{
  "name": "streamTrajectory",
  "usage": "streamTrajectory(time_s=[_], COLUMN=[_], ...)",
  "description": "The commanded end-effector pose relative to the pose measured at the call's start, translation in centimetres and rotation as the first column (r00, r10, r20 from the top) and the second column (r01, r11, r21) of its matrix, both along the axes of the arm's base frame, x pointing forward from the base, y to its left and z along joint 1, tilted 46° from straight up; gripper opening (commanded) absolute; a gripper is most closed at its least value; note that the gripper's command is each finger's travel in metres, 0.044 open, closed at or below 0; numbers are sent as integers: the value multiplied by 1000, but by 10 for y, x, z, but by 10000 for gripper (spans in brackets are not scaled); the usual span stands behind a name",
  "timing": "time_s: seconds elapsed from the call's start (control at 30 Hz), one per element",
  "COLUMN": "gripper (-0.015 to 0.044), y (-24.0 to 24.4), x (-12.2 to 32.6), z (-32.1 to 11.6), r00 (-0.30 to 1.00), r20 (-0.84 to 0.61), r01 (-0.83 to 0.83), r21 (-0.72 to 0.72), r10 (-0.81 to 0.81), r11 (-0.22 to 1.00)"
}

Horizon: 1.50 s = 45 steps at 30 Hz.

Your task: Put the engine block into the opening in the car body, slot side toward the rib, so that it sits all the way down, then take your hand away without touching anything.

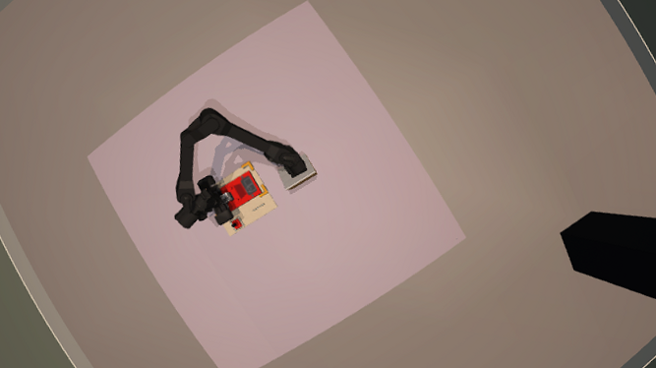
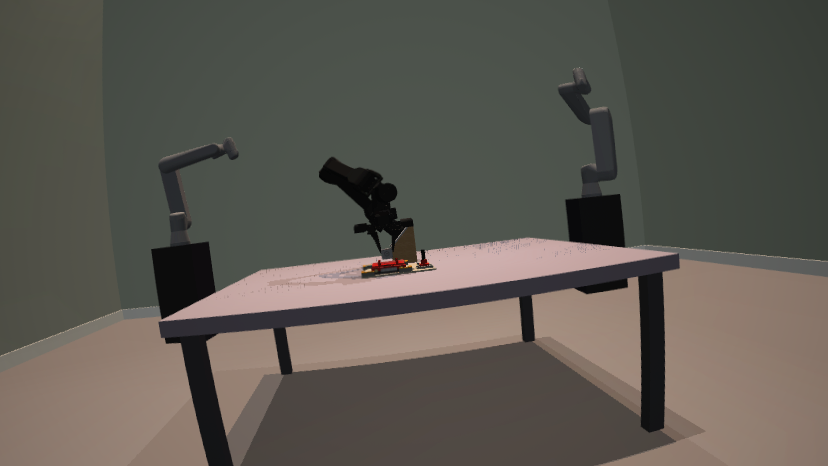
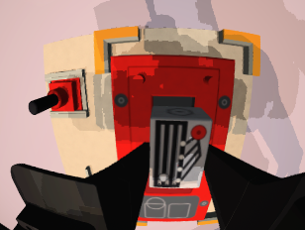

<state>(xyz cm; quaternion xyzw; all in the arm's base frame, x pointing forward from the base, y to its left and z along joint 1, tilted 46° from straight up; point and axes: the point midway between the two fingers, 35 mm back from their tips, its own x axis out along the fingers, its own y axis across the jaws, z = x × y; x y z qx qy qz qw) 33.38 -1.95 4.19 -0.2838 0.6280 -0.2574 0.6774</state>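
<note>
In the wrist view, a red switch block with a black lever (image 3: 58,98) sits at the far left of the cream base plate (image 3: 66,140), its lever pointing left. Just right of it lies the red car body (image 3: 132,94), set flat on the plate between two orange corner brackets (image 3: 117,37) at the far edge. A dark rectangular opening (image 3: 173,102) shows in the middle of the car body.

The grey engine block (image 3: 176,148) hangs over the near part of that opening, clamped between the two black fingers of the gripper (image 3: 176,179). The jaws are closed on the block's left and right sides. The block's upper face carries dark vertical slots and a red round cap at its right corner. Whether the block touches the car body cannot be told.

In the top view, the gripper (image 1: 218,198) stands at the left edge of the car body (image 1: 239,189), with the arm base (image 1: 298,173) just right of the plate on the pink table top (image 1: 327,240).

In the exterior view, the gripper (image 2: 383,250) points down over the car body (image 2: 387,265).
</note>
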Motion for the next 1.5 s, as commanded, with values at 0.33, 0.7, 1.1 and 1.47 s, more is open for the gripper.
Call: streamTrajectory(time_s=[0.33,0.7,1.1,1.47], gripper=[159,159,159,159], y=[-1,-1,-1,-1], x=[1,1,1,2], z=[1,1,1,1], r00=[997,999,1000,981], r20=[-50,30,5,-137], r01=[-53,26,2,-139], r21=[-7,1,-3,-9], r10=[52,-26,-2,137], r11=[999,1000,1000,990])
